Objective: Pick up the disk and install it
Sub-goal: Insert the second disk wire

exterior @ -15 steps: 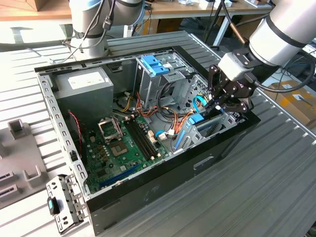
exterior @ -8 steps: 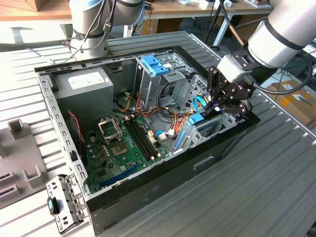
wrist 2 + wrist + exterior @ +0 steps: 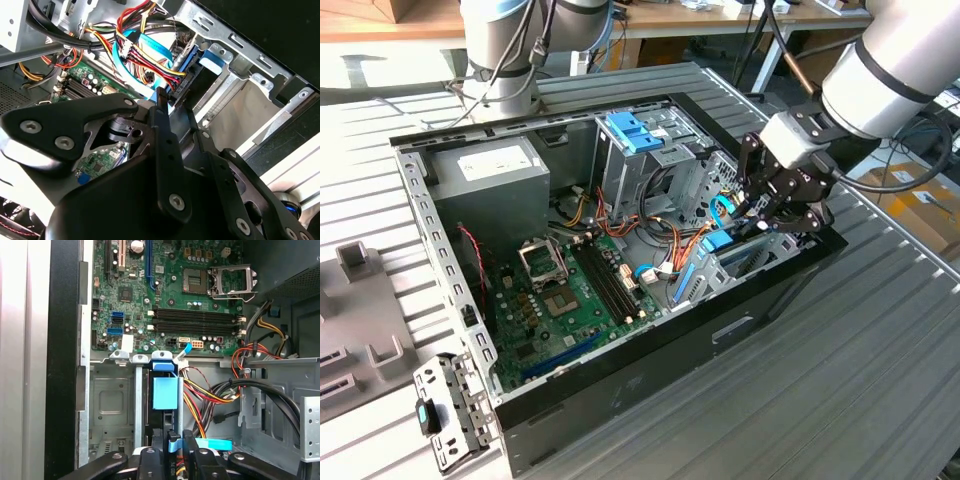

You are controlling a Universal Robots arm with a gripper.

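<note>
- One Universal Robots arm (image 3: 890, 70) reaches in from the exterior view's right, its gripper (image 3: 775, 210) lowered into the right end of an open computer case (image 3: 620, 385)
- The case lies on its side on a slatted metal table (image 3: 840, 380), with the green motherboard (image 3: 560, 300) facing up
- The disk (image 3: 735, 255) stands on edge in the drive bay at the case's near right corner, just inside the black side wall
- In the first wrist view the disk (image 3: 165, 392) is seen edge-on with its blue side rail uppermost, sitting between the bay's metal uprights
- In that same view the gripper (image 3: 179, 442) has its fingers (image 3: 192, 450) drawn close together, around the disk's narrow edge but not pinching it
- In the second wrist view one black finger (image 3: 162, 125) ends right beside the connector at the disk's end, where a bundle of red, yellow and black cables (image 3: 145, 55) and a flat blue ribbon plug in
- The same cables (image 3: 210, 390) loop beside the bay toward the motherboard (image 3: 170, 290), past its RAM slots (image 3: 195, 322) and open CPU socket (image 3: 220, 280)
- The grey power-supply box (image 3: 490, 175) sits in the far left corner of the case
- A light-blue bracket (image 3: 632, 130) tops the metal drive cage (image 3: 665, 165) at the far side, well apart from the gripper
- A loose perforated metal plate (image 3: 450, 410) lies on the table off the case's near left corner
</note>
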